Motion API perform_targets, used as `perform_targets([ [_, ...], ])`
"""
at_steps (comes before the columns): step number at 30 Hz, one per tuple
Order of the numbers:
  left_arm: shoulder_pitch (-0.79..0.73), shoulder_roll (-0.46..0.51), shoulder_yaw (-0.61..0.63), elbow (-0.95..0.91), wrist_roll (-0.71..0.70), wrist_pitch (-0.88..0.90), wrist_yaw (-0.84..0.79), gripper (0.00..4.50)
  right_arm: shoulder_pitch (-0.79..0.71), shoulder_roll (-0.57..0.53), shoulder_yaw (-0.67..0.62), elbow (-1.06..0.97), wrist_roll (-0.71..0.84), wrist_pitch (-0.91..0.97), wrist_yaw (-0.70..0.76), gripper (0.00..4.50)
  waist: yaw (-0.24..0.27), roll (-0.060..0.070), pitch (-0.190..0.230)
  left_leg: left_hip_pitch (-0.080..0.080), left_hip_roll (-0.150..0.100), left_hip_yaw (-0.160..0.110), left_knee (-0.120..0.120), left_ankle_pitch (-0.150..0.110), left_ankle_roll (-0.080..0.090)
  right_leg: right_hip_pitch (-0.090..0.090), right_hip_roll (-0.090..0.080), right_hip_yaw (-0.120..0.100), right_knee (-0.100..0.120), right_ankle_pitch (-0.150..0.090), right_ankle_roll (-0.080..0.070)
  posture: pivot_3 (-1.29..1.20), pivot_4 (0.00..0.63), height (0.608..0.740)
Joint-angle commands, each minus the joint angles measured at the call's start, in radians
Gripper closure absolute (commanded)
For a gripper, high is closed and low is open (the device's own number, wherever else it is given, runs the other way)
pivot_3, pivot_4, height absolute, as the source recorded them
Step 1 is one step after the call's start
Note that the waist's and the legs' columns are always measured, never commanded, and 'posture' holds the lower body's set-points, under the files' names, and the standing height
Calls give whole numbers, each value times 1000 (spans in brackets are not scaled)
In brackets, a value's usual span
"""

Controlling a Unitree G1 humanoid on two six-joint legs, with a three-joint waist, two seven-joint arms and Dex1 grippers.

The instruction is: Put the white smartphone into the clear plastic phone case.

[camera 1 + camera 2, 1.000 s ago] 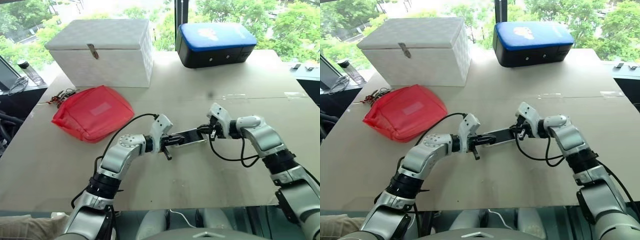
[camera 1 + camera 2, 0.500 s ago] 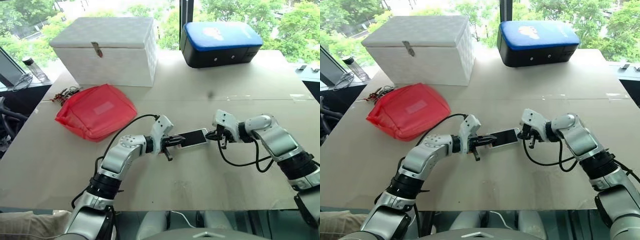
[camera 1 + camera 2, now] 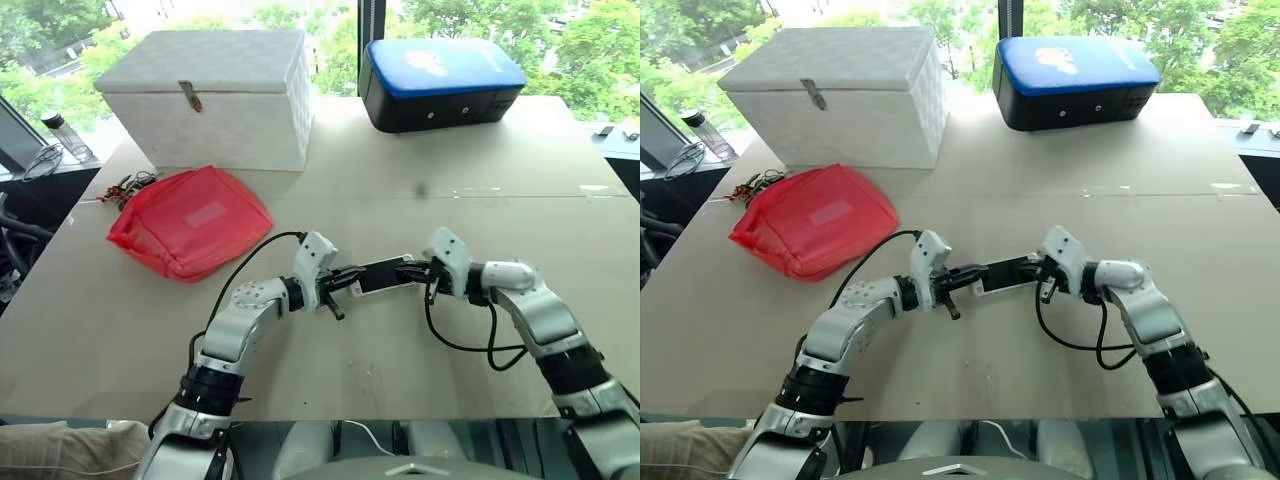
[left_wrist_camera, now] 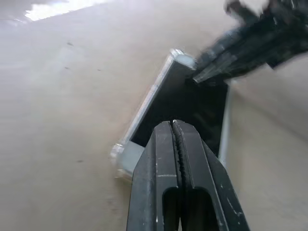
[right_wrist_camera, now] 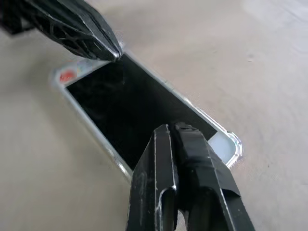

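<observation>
The white smartphone [image 3: 381, 274] lies screen up on the table in the middle, its black screen [image 5: 127, 103] facing me. The clear plastic phone case [image 4: 143, 111] shows as a transparent rim around the phone, with a rounded corner [image 5: 233, 143] past the white bezel. My left gripper [image 3: 346, 281] is shut, its tips resting on the phone's left end [image 4: 173, 126]. From the other side my right gripper [image 3: 411, 270] is shut too, tips down on the right end [image 5: 172, 129]. Neither gripper holds anything between its fingers.
A red pouch [image 3: 190, 220] lies at the left with a tangle of thin wires beside it. A white box [image 3: 212, 95] stands at the back left, a blue and black case [image 3: 440, 82] at the back right. A bottle [image 3: 58, 136] stands off the table's left edge.
Half a second ago the right gripper stood a little apart from the phone's right end; now its tips are on it. The left gripper stays at the left end.
</observation>
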Motion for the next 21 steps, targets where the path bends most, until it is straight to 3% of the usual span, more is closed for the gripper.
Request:
perform_targets([
  [1,13,-11,97,-83,-63,-47,22,3300,44,-1,-91,-153,81,56,-52,3238,0,0,1,-9,0,0,3,0,0,-9,0,0,4,0,0,0,150,740],
  [3,25,-9,135,-99,-77,-52,37,2305,81,-3,-124,-211,91,68,-91,2210,-2,1,1,-23,-1,1,6,0,0,-23,0,0,6,0,0,0,150,740],
  [7,61,24,190,-145,-122,-22,30,317,173,-46,-193,-323,114,77,-118,114,-1,1,2,-24,-1,2,5,0,0,-23,0,0,4,0,0,0,150,740],
  [8,81,42,199,-166,-143,-4,13,81,203,-64,-216,-355,126,83,-116,8,-1,1,2,-23,-1,2,5,0,0,-23,0,0,4,0,0,0,150,740],
  [13,202,150,243,-249,-206,34,-54,81,380,-149,-331,-479,180,78,-94,8,0,3,5,-23,-1,1,3,0,0,-23,0,1,4,0,0,0,150,740],
  [21,464,261,313,-365,-171,-38,-81,81,659,-146,-502,-602,182,25,-144,8,1,3,7,-20,0,3,3,0,0,-21,0,3,5,0,0,0,150,740],
])
